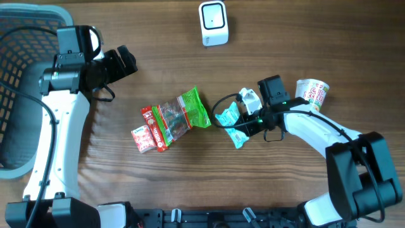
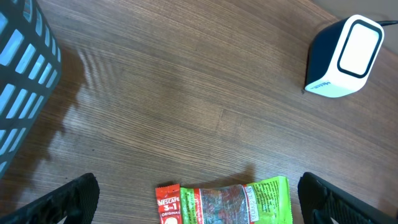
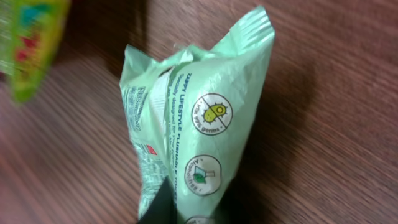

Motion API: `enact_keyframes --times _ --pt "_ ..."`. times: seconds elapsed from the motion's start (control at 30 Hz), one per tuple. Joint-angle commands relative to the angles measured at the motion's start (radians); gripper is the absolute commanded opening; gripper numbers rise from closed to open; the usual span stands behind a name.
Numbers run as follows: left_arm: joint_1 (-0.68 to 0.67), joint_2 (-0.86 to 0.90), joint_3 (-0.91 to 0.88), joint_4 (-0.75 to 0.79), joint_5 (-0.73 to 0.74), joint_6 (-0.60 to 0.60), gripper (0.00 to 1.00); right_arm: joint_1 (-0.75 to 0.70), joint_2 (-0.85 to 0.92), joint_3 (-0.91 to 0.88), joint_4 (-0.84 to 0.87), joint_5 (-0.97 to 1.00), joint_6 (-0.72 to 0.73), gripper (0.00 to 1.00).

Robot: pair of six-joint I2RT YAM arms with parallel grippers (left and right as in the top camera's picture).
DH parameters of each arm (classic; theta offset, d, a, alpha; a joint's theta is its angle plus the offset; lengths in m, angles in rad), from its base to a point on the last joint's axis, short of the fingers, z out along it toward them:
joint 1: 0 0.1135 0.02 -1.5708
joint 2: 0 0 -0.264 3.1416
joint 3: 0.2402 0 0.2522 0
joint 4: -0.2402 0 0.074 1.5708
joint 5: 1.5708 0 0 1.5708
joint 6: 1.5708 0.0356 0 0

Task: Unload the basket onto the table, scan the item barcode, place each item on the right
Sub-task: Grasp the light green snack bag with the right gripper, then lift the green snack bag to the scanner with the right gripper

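Observation:
A mint-green wipes packet (image 3: pixel 199 118) stands pinched between the fingers of my right gripper (image 3: pixel 193 214), which is shut on its lower end. In the overhead view this packet (image 1: pixel 231 120) is at the table's middle right, with the right gripper (image 1: pixel 251 122) at its right side. The white barcode scanner (image 1: pixel 213 23) stands at the far edge of the table, well away from the packet. My left gripper (image 1: pixel 123 63) hangs open at the left near the basket, holding nothing. Its wrist view shows the scanner (image 2: pixel 345 57) at the upper right.
A green snack bag (image 1: pixel 183 114) and red Nescafe sachets (image 1: pixel 144 136) lie at the table's centre, below the open left gripper (image 2: pixel 200 205). A cup of noodles (image 1: pixel 313 94) stands at the right. A dark mesh basket (image 1: pixel 19 82) fills the left edge.

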Motion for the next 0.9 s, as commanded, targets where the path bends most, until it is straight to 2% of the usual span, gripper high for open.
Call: enact_keyframes --times 0.0,0.17,0.37,0.5,0.6,0.7,0.87 --pt "0.007 -0.006 0.006 0.002 -0.003 0.013 1.0 -0.005 0.005 0.021 -0.038 -0.062 0.0 0.04" --pt "0.007 -0.006 0.006 0.002 -0.003 0.013 1.0 -0.06 -0.158 0.164 -0.189 -0.211 0.019 0.04" --pt "0.007 -0.006 0.006 0.003 -0.003 0.013 1.0 -0.091 -0.377 0.185 -0.225 -0.219 0.355 0.04" --pt "0.007 -0.006 0.006 0.002 -0.003 0.013 1.0 -0.091 -0.485 0.185 -0.123 -0.403 0.278 0.04" --pt "0.007 -0.006 0.006 0.003 -0.003 0.013 1.0 -0.091 -0.546 0.185 0.003 -0.526 0.295 0.04" --pt "0.007 -0.006 0.006 0.003 -0.003 0.013 1.0 -0.091 -0.58 0.185 0.035 -0.532 0.353 0.04" --pt "0.007 -0.006 0.006 0.002 -0.003 0.013 1.0 -0.091 -0.579 0.183 -0.002 -0.467 0.343 0.04"
